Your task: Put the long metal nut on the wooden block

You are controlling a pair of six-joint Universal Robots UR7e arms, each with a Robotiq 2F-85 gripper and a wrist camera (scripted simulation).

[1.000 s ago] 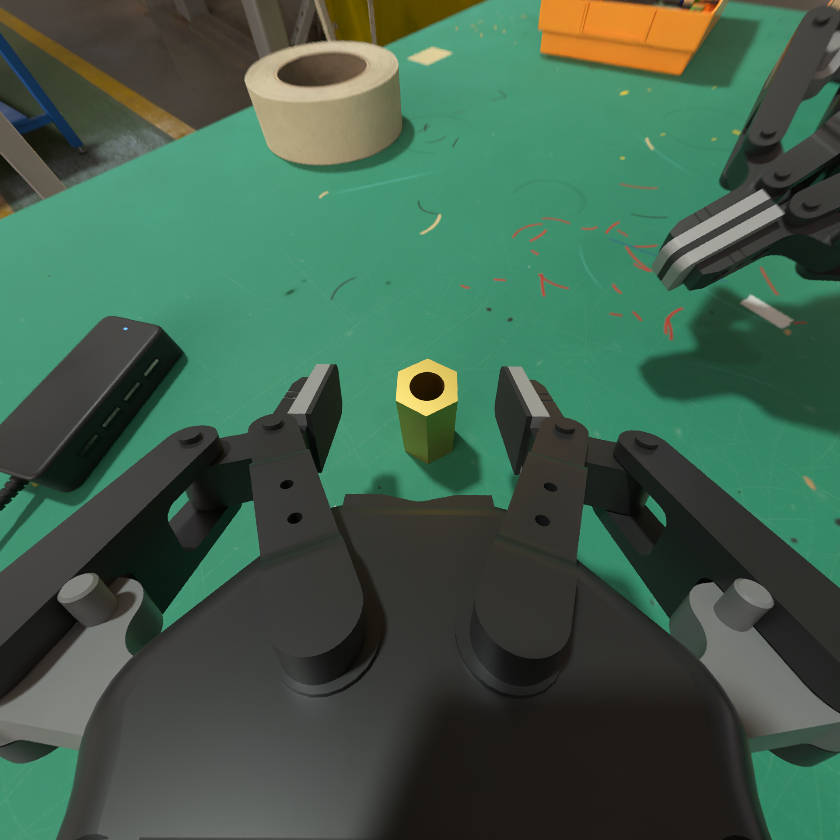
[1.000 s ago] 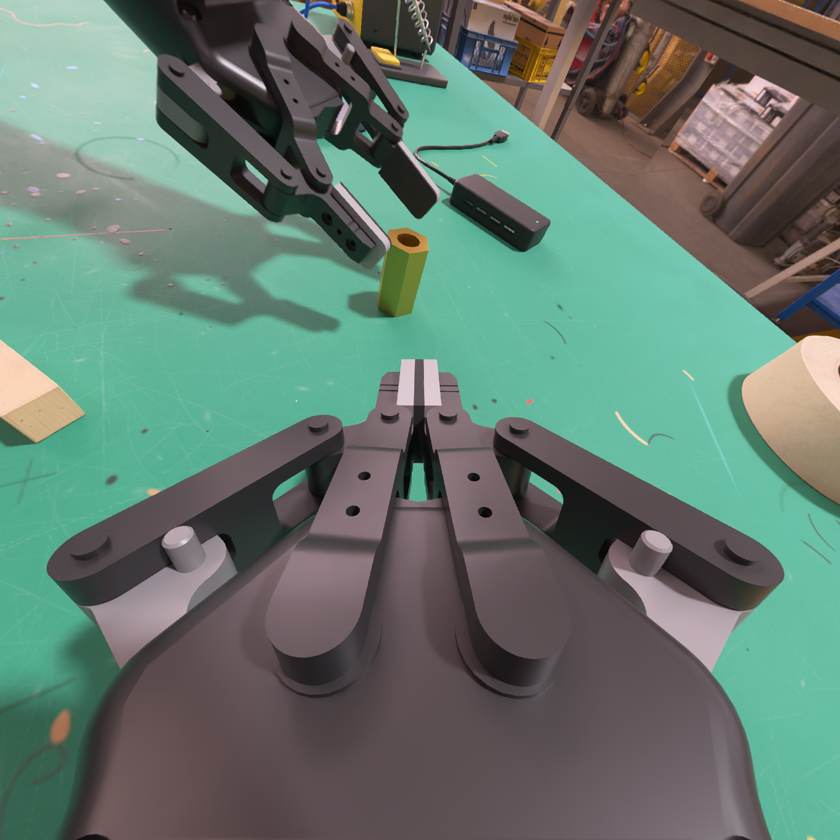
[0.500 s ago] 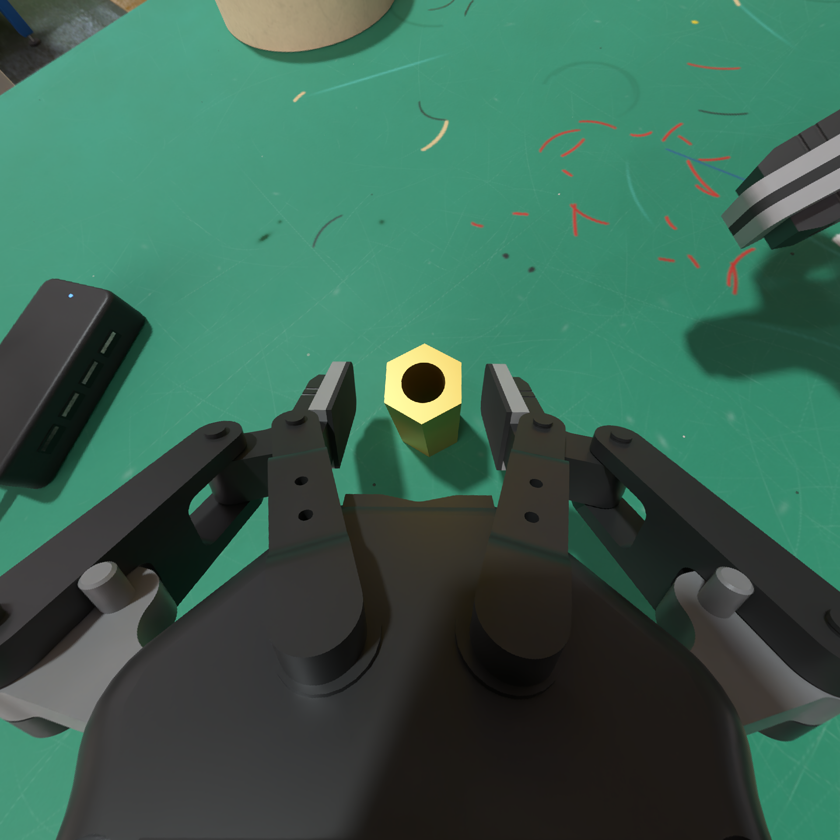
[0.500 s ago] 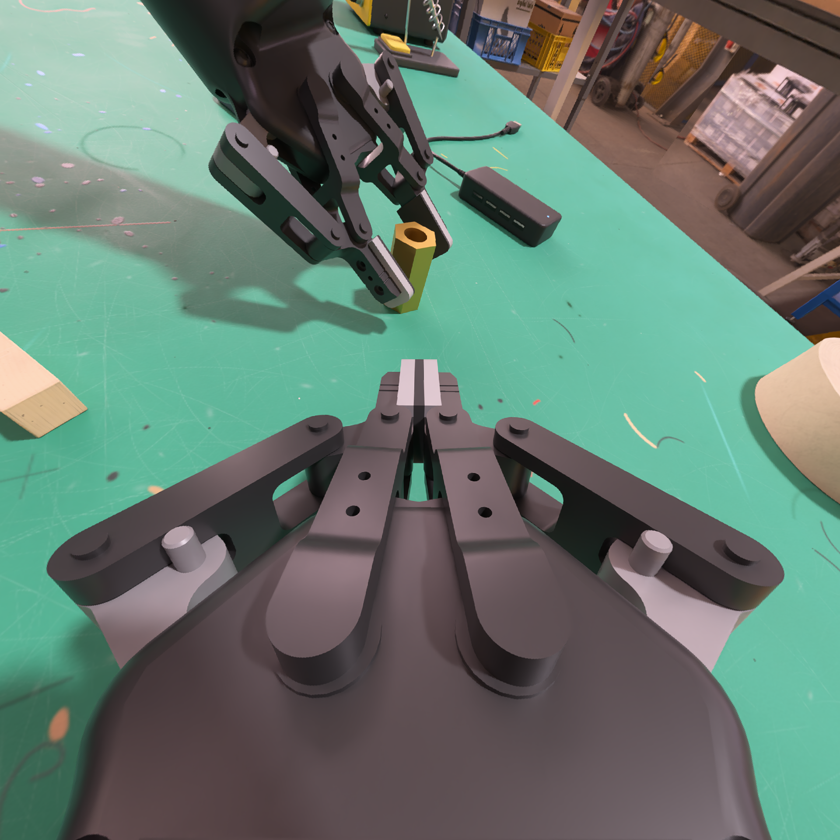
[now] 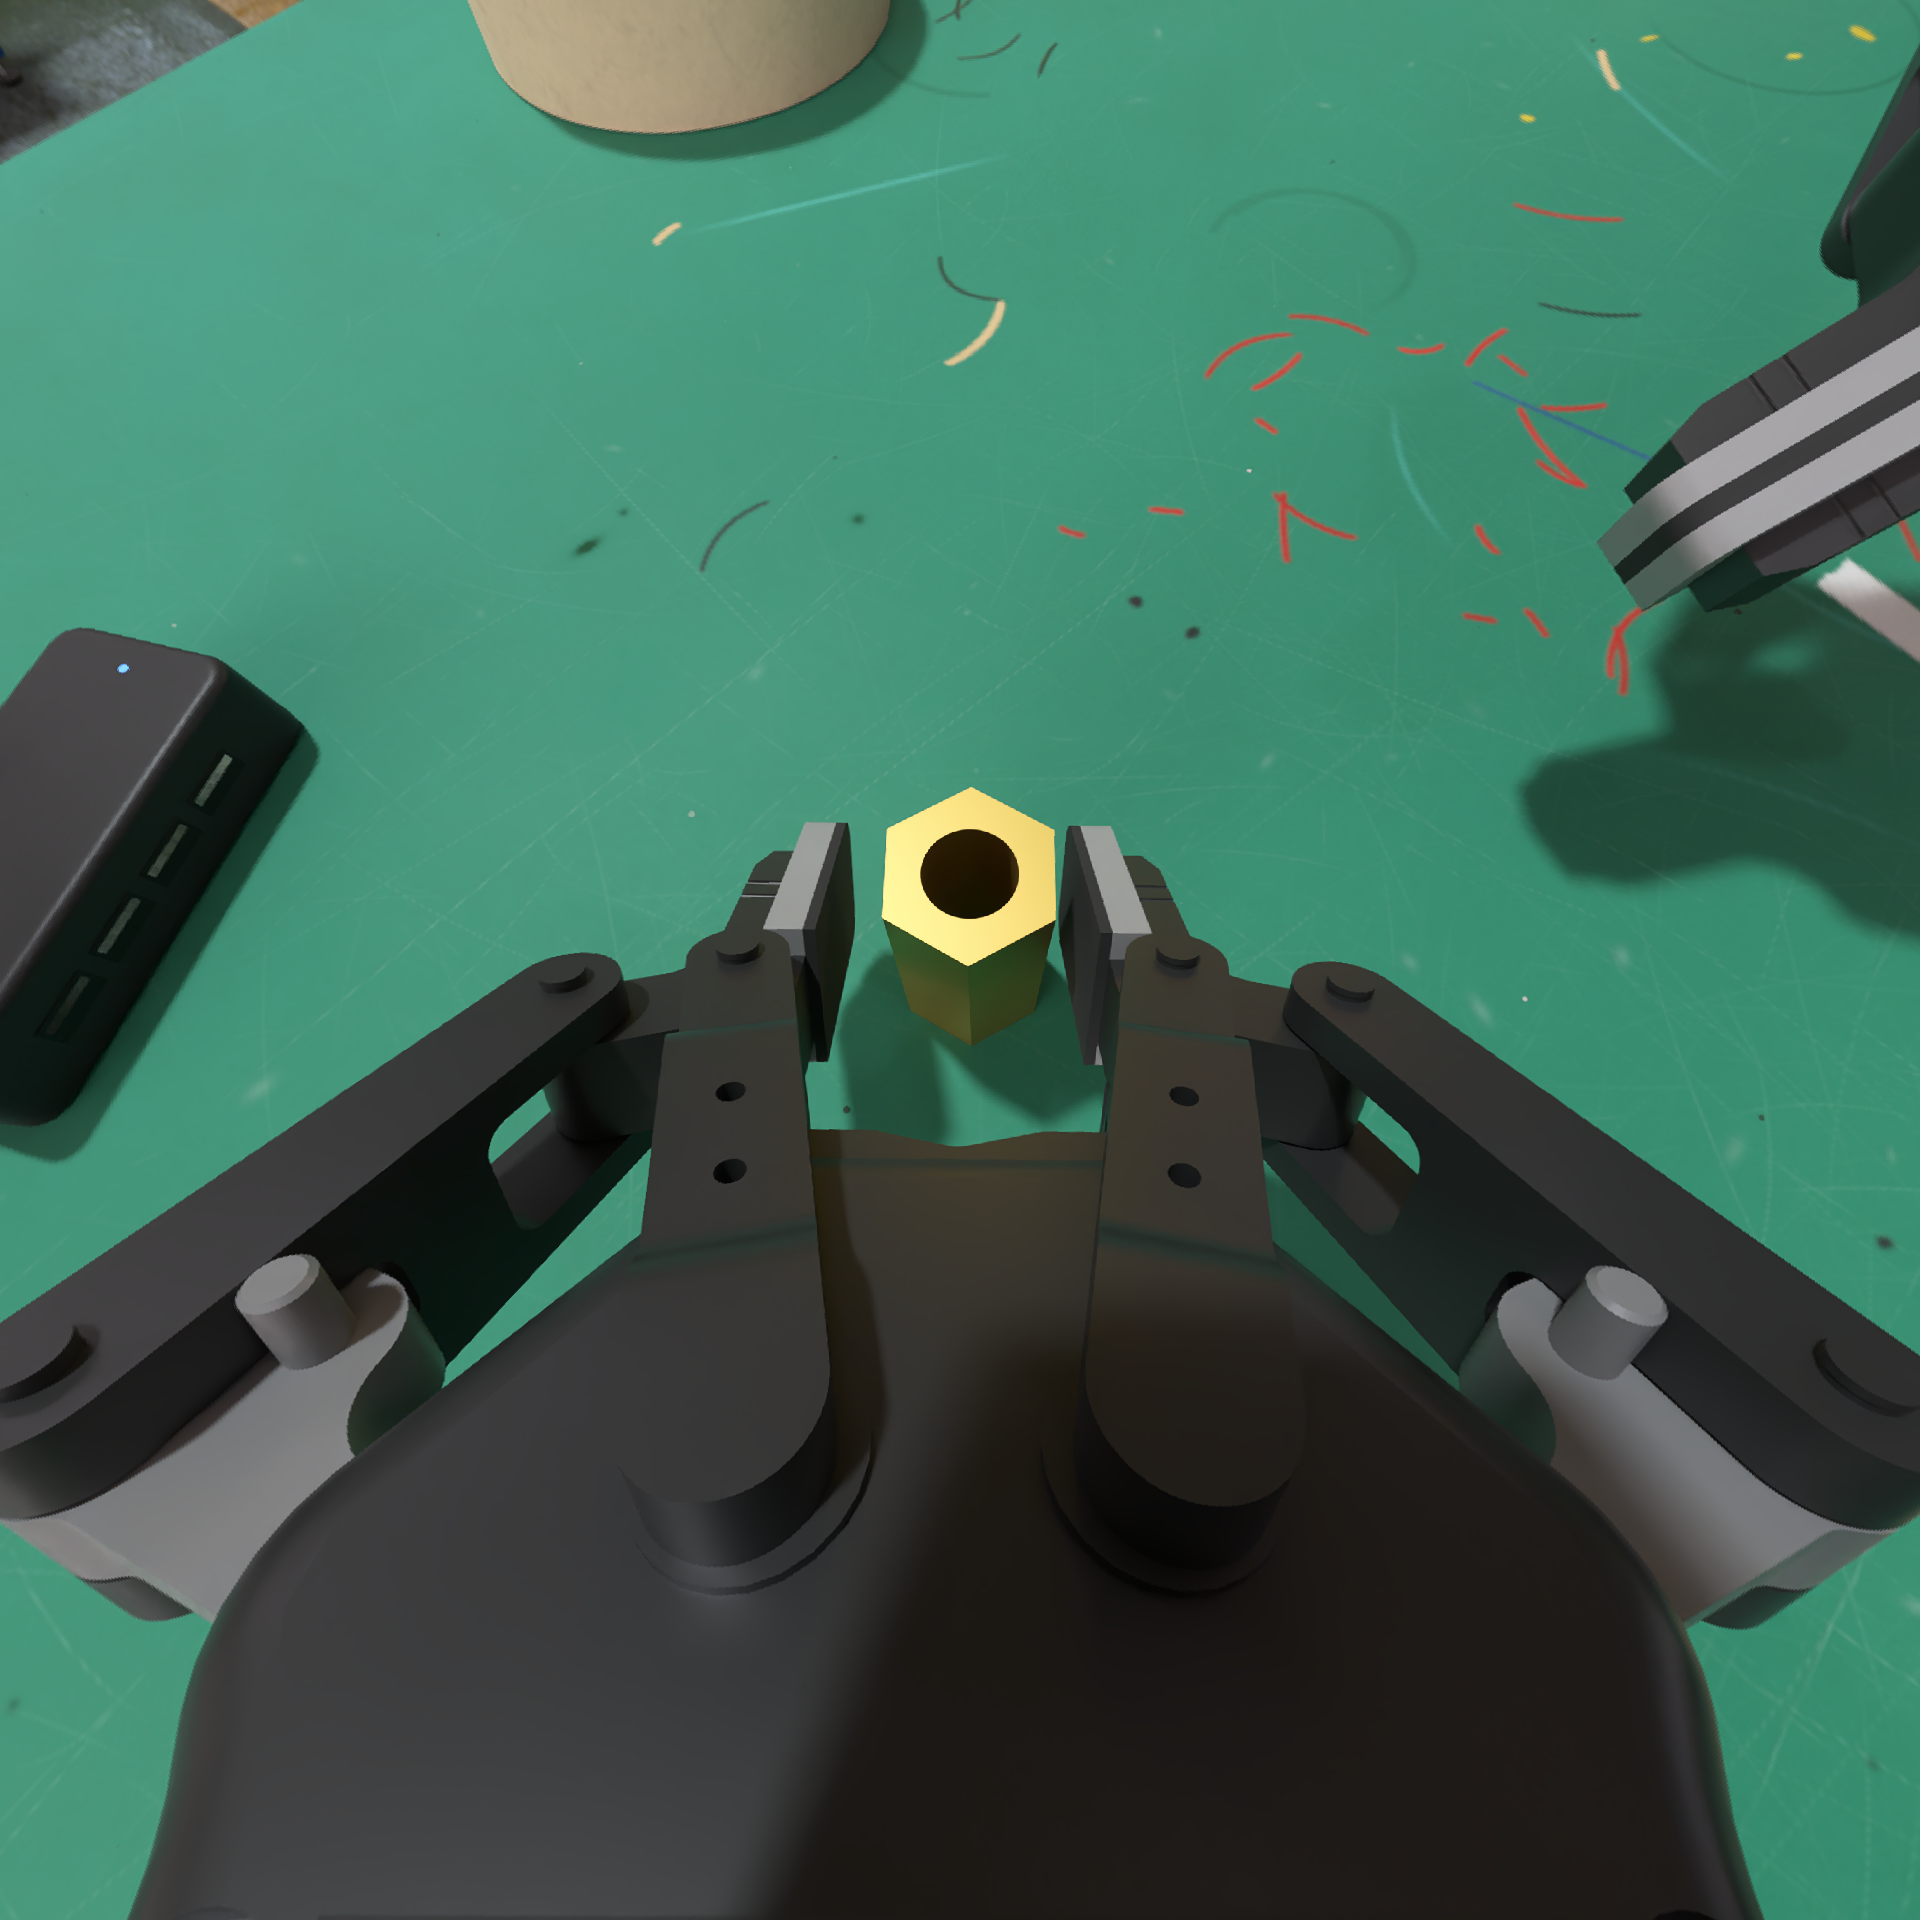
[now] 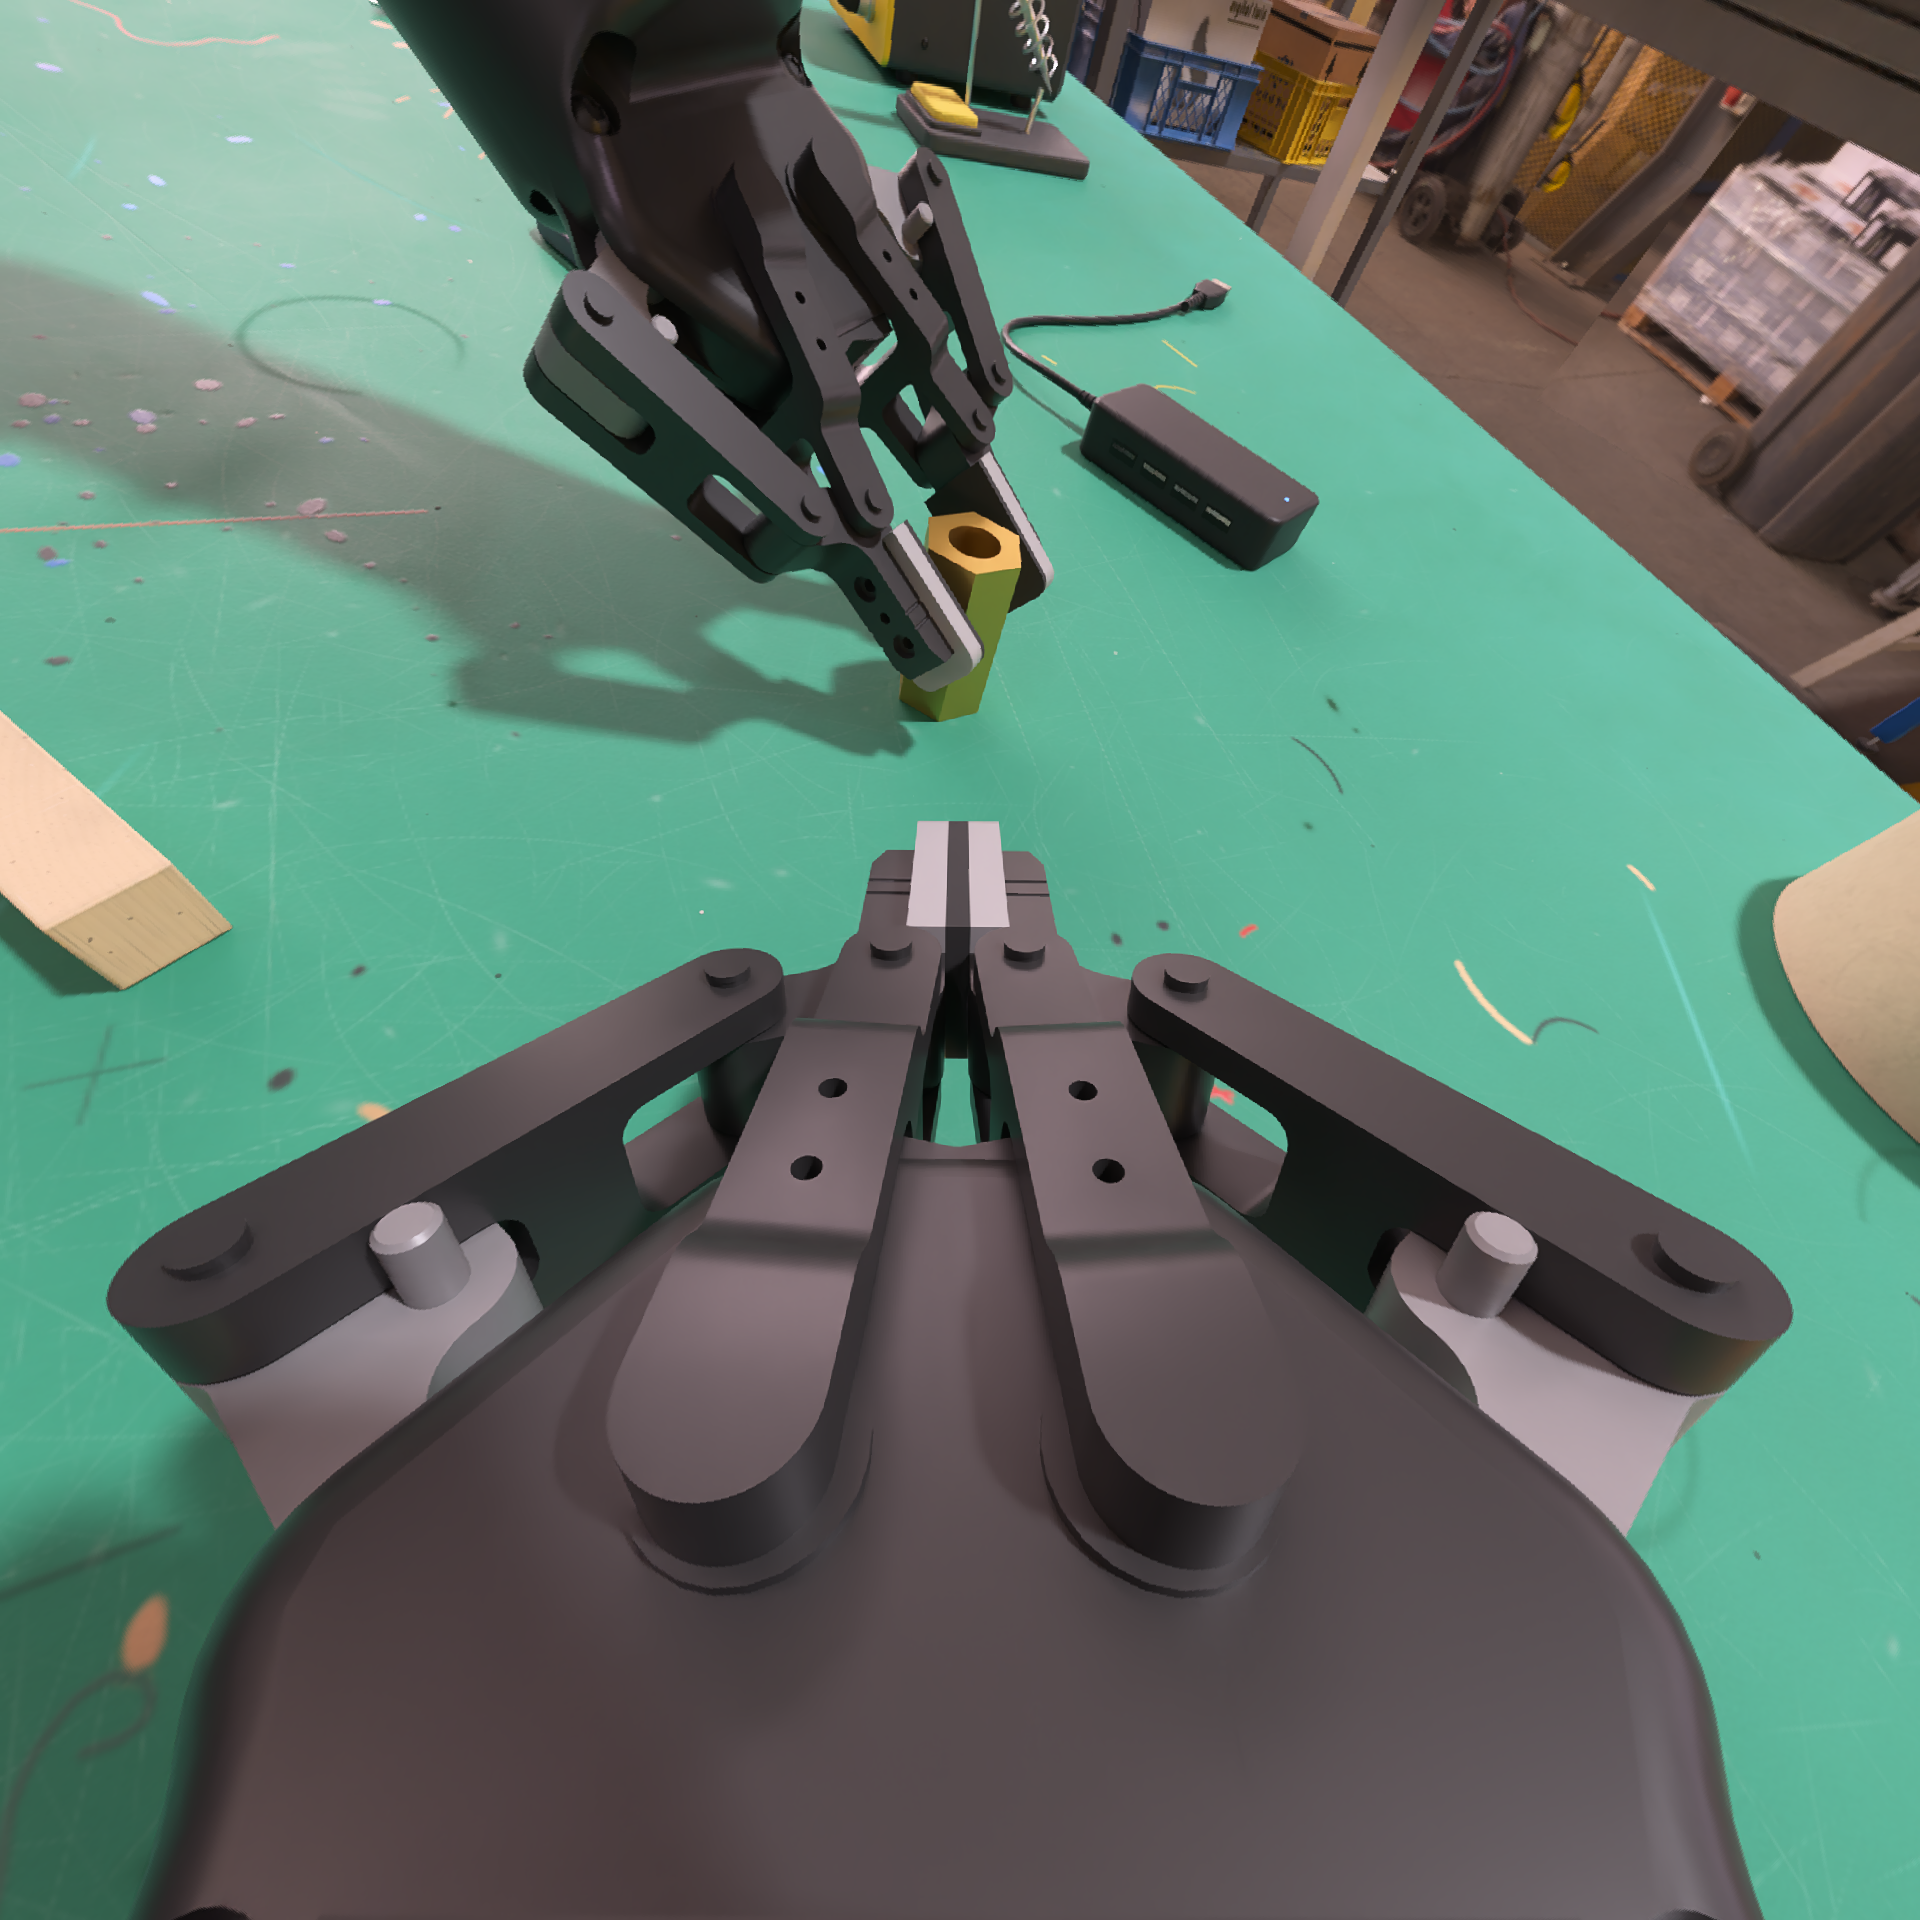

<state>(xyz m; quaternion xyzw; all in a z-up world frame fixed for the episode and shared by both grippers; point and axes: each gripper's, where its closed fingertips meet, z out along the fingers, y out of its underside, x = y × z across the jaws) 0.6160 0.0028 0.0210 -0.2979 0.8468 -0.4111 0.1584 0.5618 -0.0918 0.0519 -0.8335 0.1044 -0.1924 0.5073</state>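
The long metal nut (image 5: 968, 914) is standing upright on the green surface (image 5: 935, 582), a tall six-sided piece with a brassy yellow shine, its flat top bright and a round dark hole running down through the middle. In the right wrist view the same nut (image 6: 961, 623) is showing duller, olive-toned sides with its foot resting on the surface. The left claw (image 5: 961, 935) is reaching down around it with its jaws spread, one finger sitting on each side of the upper part of the nut; narrow slivers of gap are showing between the grey pads (image 5: 805, 883) and the nut's flat sides, so the claw is released and not yet squeezing. The right claw (image 6: 958, 873) is hanging over bare surface in front of the nut, well apart from it, with its two pads pressed together and nothing between them. The wooden block (image 6: 94, 883), pale with a darker cut end, is lying at the left edge of the right wrist view, well away from the nut. A black hub with a row of ports (image 5: 114, 862) is lying to the left of the left claw, and a roll of tan tape (image 5: 675, 52) is sitting farther off.
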